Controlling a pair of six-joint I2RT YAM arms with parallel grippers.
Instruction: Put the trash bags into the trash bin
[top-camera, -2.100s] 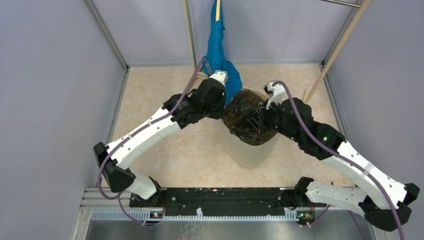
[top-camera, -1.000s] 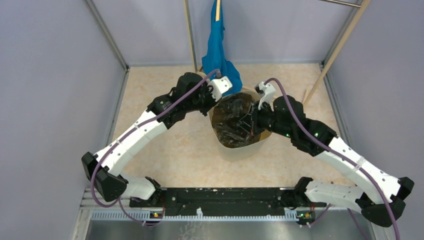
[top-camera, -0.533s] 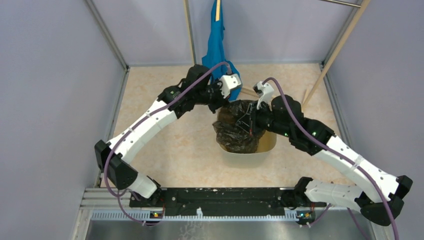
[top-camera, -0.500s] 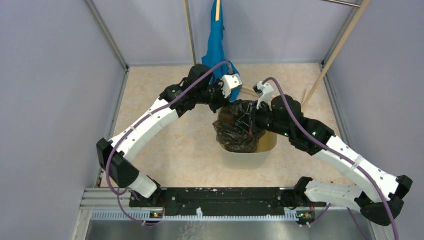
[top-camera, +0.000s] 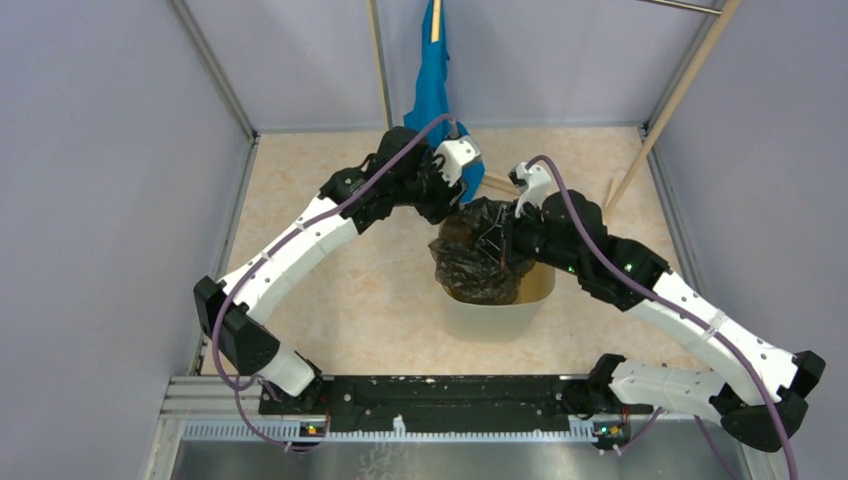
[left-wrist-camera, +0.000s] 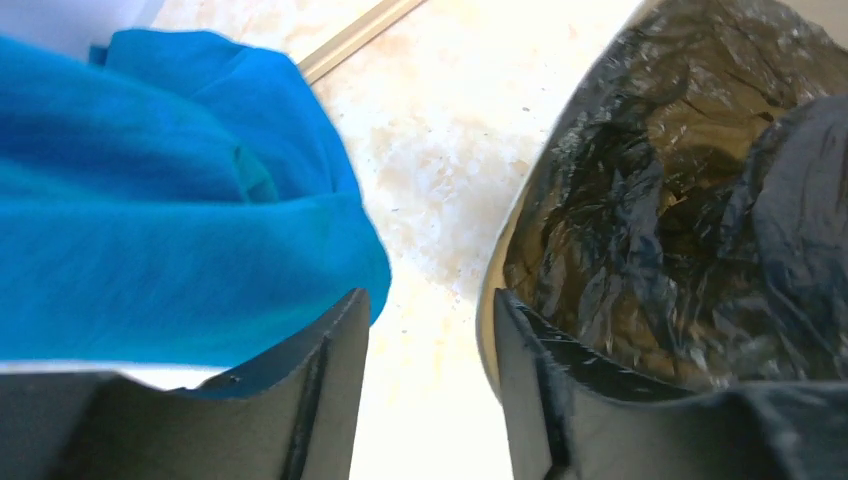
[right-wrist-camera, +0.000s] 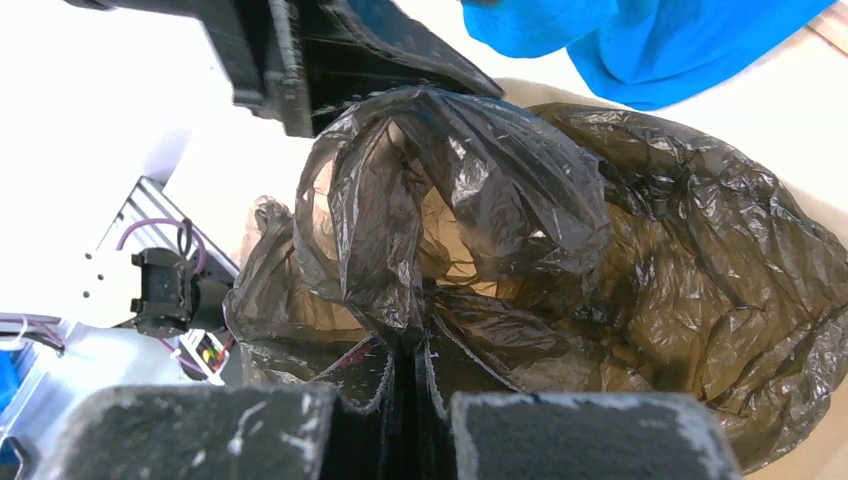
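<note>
Right wrist view: right gripper (right-wrist-camera: 412, 352) is pinching a fold of the trash bag (right-wrist-camera: 620, 270), which is bunching half inside the trash bin (top-camera: 495, 322) directly beneath it, while left gripper (left-wrist-camera: 430, 335) is hovering spread, empty, just outside the far-left rim.

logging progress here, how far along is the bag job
Done: the bag is mostly inside the bin, bunched toward the left arm's side.
In hand: the right gripper is shut on a fold of film, with a hump above the rim. The left gripper is open and empty beside the rim.
Left, probably: push the hump down and let go.
</note>
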